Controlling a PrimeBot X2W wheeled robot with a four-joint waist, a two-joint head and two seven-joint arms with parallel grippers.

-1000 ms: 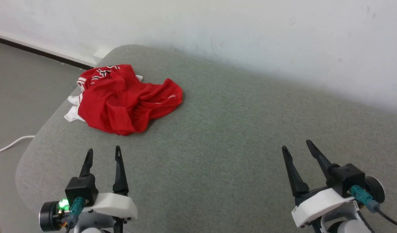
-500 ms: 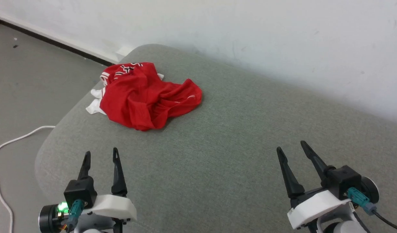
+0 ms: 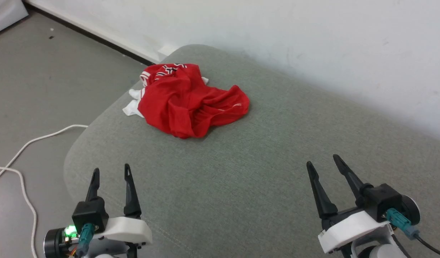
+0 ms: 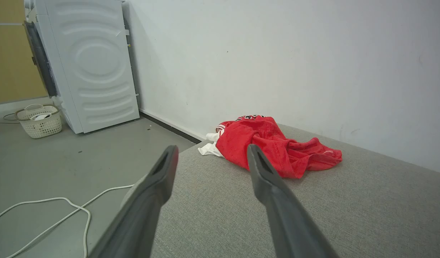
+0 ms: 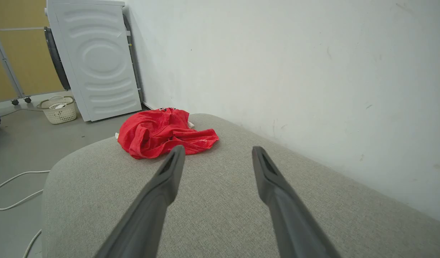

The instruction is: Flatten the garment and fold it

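**Worktop.** The worktop (image 3: 259, 161) is covered in grey woven fabric and has a rounded corner at its far left. Its far long edge runs along the white wall (image 3: 277, 36).

**Garment.** The garment (image 3: 191, 104) lies crumpled in a heap on the worktop, at the far-left rounded corner. It is not flattened and not folded. The red body fabric is bunched into deep creases. A white sleeve (image 3: 132, 107) protrudes from the heap toward the worktop's left edge. Red-and-white striped trim (image 3: 148, 75) shows on the side of the heap nearest the wall. The left wrist view shows the garment (image 4: 273, 148) ahead on the worktop (image 4: 349, 208). The right wrist view shows it (image 5: 159, 134) near the far-left end of the worktop (image 5: 223, 200).

**Left claw.** The left claw (image 3: 111, 171) hovers over the worktop's near-left edge. Its fingers are spread and hold nothing. It is well apart from the garment. The left wrist view confirms the gap between the fingers (image 4: 211, 150).

**Right claw.** The right claw (image 3: 323, 162) hovers over the worktop's near-right area. Its fingers are spread and empty, as the right wrist view confirms (image 5: 218, 149).

**Surroundings.** A white cable (image 3: 26, 150) lies on the grey floor (image 3: 44, 79) to the left of the worktop. A white washing machine (image 4: 94, 64) stands against the wall beyond the worktop's left corner. A pale basket (image 4: 39, 120) sits on the floor beside it.
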